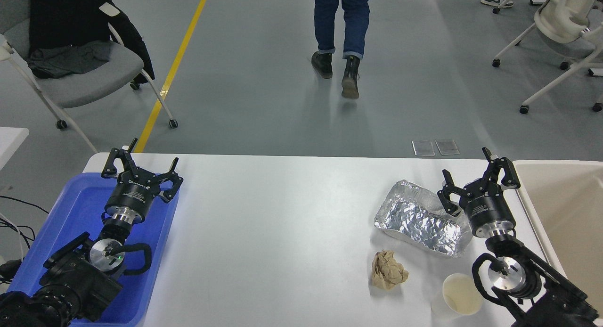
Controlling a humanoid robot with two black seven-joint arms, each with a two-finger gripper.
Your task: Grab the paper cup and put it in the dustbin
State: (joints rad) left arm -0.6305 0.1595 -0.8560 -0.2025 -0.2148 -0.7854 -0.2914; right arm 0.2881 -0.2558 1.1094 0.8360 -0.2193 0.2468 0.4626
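The small white paper cup [460, 294] stands upright on the white table near the front edge at the right, its cream inside showing. It sits just left of my right arm's wrist. My right gripper [471, 168] is open and empty, well beyond the cup, between the foil tray and the beige dustbin [563, 209]. The dustbin stands at the table's right edge and only part of it shows. My left gripper [143, 161] is open and empty, parked over the blue tray's far end at the lower left.
A crumpled silver foil tray [417, 217] lies left of my right gripper. A crumpled brown paper wad [388, 269] lies left of the cup. A blue plastic tray [80, 214] is under my left arm. A person walks away on the floor beyond.
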